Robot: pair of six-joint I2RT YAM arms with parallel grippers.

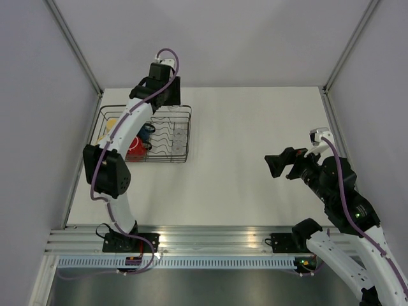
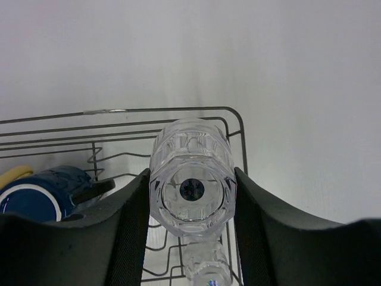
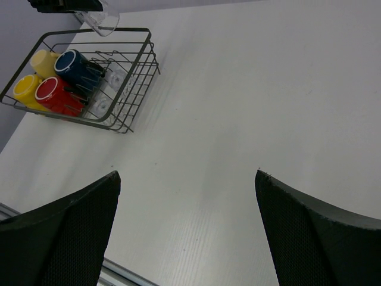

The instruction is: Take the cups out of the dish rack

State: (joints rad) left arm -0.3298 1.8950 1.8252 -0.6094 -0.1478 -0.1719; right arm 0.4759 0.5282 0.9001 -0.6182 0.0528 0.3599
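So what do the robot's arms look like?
The left arm and right arm are white tubes with chunky black joints. A purple cable runs along each. The left pincer and right pincer are black, with two wide fingers dotted like mesh.

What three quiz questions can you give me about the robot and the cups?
1. True or false: the left end effector is shut on a red mug.
2. How many coloured handled mugs sit in the black wire dish rack? A) two B) four C) six
3. Fill the gap: the right end effector is ____ and holds nothing.

Key:
1. False. It grips a clear faceted tumbler.
2. B
3. open
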